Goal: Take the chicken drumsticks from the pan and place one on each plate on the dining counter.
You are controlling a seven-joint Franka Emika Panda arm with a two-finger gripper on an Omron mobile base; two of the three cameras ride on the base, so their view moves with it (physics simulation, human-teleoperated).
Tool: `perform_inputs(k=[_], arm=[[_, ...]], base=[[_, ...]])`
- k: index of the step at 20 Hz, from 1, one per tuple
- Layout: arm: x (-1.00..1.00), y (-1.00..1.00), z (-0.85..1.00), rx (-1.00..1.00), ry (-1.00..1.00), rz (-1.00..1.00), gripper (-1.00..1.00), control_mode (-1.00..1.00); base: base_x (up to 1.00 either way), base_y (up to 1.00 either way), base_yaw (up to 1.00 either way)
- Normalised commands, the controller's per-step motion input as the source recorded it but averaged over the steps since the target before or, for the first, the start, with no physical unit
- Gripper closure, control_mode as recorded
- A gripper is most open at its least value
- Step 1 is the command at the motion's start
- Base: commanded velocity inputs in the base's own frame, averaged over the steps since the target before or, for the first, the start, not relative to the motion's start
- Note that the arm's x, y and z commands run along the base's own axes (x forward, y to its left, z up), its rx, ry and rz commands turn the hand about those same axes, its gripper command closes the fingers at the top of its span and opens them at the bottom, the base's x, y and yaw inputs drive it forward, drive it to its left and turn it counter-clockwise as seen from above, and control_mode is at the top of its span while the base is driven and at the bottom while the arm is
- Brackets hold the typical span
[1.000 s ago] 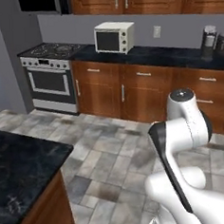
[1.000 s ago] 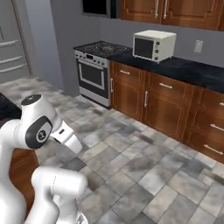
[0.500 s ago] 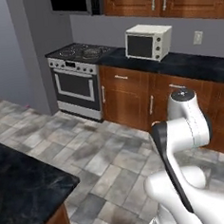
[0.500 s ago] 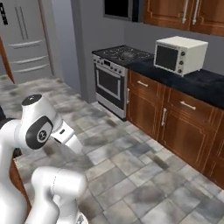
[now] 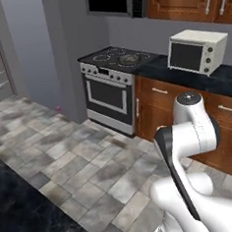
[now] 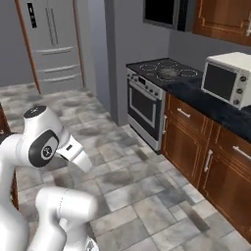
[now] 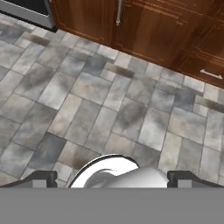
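Note:
My gripper (image 7: 113, 179) points down at the tiled floor. Its two dark fingertips (image 7: 43, 178) stand far apart, open, with nothing held between them. A grey round shape, apparently the pan (image 5: 130, 59), rests on the stove top (image 5: 114, 56); it also shows in the right base view as the pan (image 6: 171, 73). It is too small to tell any drumsticks in it. A black marbled corner of the dining counter (image 5: 27, 213) fills the lower left of the left base view. The blue plates are out of view.
A steel oven (image 5: 108, 96) stands under the stove. A white microwave (image 5: 195, 51) sits on the dark counter over wood cabinets (image 6: 196, 142). A grey fridge (image 6: 54, 44) stands at the far left. Open tiled floor (image 5: 81, 155) lies between the bar and the cabinets.
The whole scene has slid right and grown in both base views, so the base has moved. The arm keeps the same folded pose.

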Motion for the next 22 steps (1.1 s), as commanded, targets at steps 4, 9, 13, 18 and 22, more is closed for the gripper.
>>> perform_inputs(k=[4, 9, 13, 18, 22], arm=[[0.00, 0.00, 0.00, 0.00, 0.00, 0.00, -1.00, 1.00], [0.00, 0.00, 0.00, 0.00, 0.00, 0.00, -1.00, 1.00], [0.00, 0.00, 0.00, 0.00, 0.00, 0.00, -1.00, 1.00], [0.00, 0.00, 0.00, 0.00, 0.00, 0.00, -1.00, 1.00], [0.00, 0.00, 0.00, 0.00, 0.00, 0.00, -1.00, 1.00]], base=[[1.00, -0.19, 0.27], [1.00, -0.25, 0.21], [1.00, -0.25, 0.08], [1.00, -0.02, -0.09], [0.98, 0.21, -0.32]])
